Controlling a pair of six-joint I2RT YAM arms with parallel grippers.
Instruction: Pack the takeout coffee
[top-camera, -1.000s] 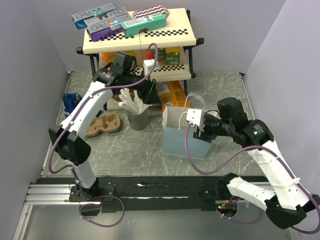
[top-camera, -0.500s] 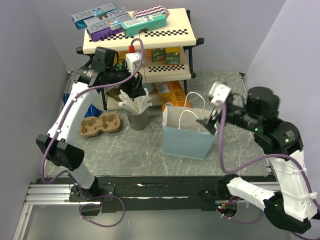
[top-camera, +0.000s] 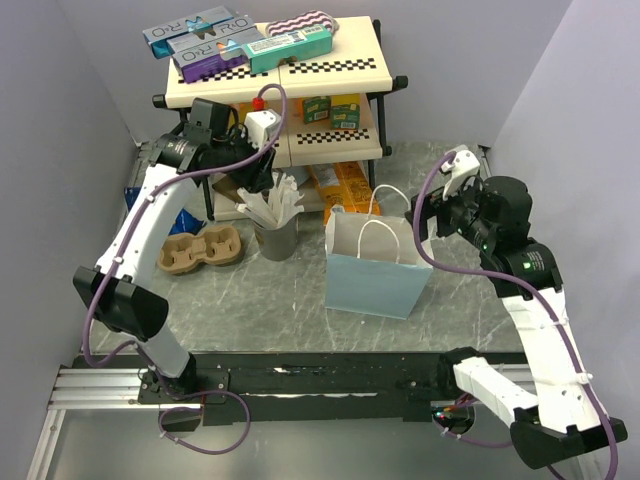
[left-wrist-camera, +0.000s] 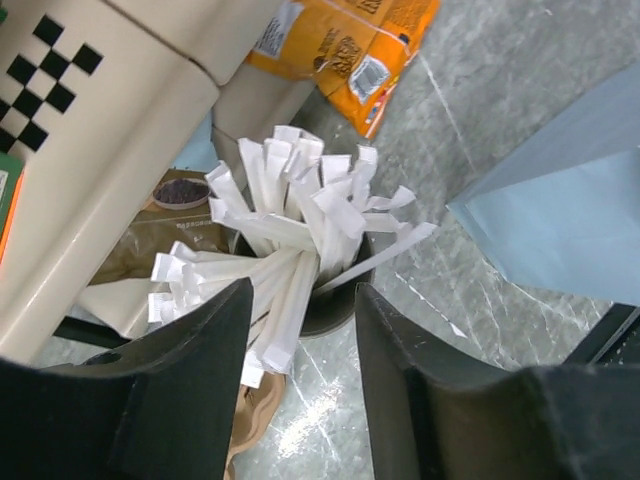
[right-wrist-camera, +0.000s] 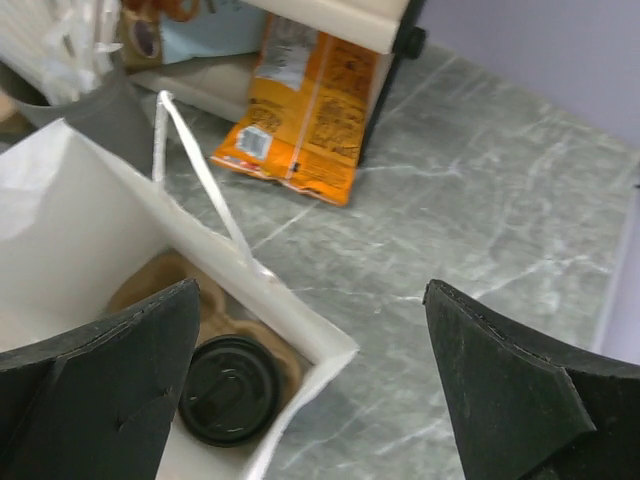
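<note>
The pale blue paper bag (top-camera: 372, 285) stands open, the right gripper (right-wrist-camera: 310, 300) spread wide, empty, above its corner. The left gripper (left-wrist-camera: 302, 300) (jaws apart, holding nothing) hovers over the grey stick cup (top-camera: 276, 241). The takeout coffee (right-wrist-camera: 230, 388) sits lidded inside the bag.

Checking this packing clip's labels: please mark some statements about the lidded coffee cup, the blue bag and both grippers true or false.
1. The takeout coffee cup with the round black plastic lid sits inside the pale blue paper bag. True.
2. The right gripper is shut on the bag's white handle. False: it is open and holds nothing.
3. The left gripper hangs over the grey cup of white wrapped sticks. True.
4. The orange snack pouch lies inside the bag. False: it lies on the grey stone-pattern table, outside the bag.
</note>
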